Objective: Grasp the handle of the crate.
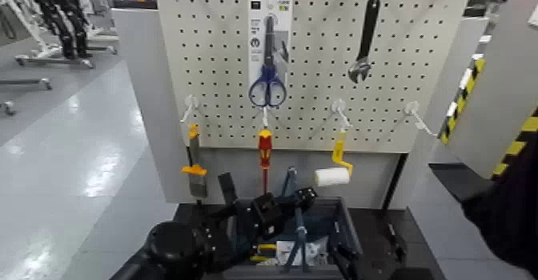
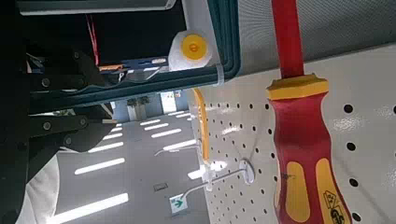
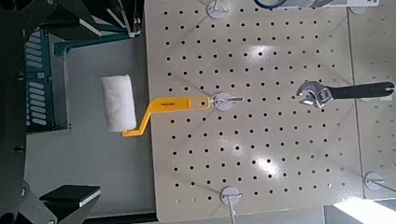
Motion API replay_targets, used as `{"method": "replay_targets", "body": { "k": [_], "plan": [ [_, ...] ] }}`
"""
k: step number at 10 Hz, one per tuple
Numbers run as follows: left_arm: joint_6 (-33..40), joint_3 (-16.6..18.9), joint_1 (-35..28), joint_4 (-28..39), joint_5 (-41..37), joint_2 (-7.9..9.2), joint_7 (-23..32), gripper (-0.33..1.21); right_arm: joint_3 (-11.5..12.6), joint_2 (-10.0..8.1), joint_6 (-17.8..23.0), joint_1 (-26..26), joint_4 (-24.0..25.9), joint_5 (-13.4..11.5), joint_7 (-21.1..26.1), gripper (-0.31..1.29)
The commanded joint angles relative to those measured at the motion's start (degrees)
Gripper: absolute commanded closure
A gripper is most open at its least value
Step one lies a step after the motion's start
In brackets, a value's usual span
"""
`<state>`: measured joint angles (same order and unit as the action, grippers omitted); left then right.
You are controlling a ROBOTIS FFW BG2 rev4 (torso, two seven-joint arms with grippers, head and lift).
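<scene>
The dark blue-grey crate (image 1: 349, 223) stands on a black surface under the white pegboard. Its slim arched handle (image 1: 299, 234) stands up over the middle of the crate. My left gripper (image 1: 290, 205) reaches in from the left and is shut on the handle. In the left wrist view the handle (image 2: 140, 91) runs between my dark fingers (image 2: 63, 71). The crate also shows in the right wrist view (image 3: 37, 75). My right arm (image 1: 496, 211) is held off to the right, beside the crate.
The white pegboard (image 1: 320, 99) holds blue scissors (image 1: 267, 87), a black wrench (image 1: 365, 39), a scraper (image 1: 194, 171), a red-and-yellow screwdriver (image 1: 264, 151) and a yellow-handled paint roller (image 1: 332, 175), which hang just above the crate. Small items lie inside the crate.
</scene>
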<state>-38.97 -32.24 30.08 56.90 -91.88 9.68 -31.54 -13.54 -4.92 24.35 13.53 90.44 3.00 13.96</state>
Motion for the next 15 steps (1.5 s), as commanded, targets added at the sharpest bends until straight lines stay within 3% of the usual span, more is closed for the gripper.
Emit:
{"method": "replay_targets", "body": {
  "k": [1, 10, 15],
  "plan": [
    [0.6, -0.5, -0.5, 1.0, -1.7, -0.01, -0.1, 1.17, 0.0, 0.0, 0.0, 0.0, 0.0, 0.0, -0.1, 0.13],
    [0.6, 0.5, -8.5, 11.6, -6.3, 0.43, 1.7, 1.17, 0.5, 0.0, 0.4, 0.4, 0.1, 0.0, 0.2, 0.13],
    [-4.2, 3.1, -13.2, 23.4, -7.3, 4.21, 6.8, 1.17, 0.9, 0.0, 0.7, 0.5, 0.1, 0.0, 0.4, 0.13]
  ]
}}
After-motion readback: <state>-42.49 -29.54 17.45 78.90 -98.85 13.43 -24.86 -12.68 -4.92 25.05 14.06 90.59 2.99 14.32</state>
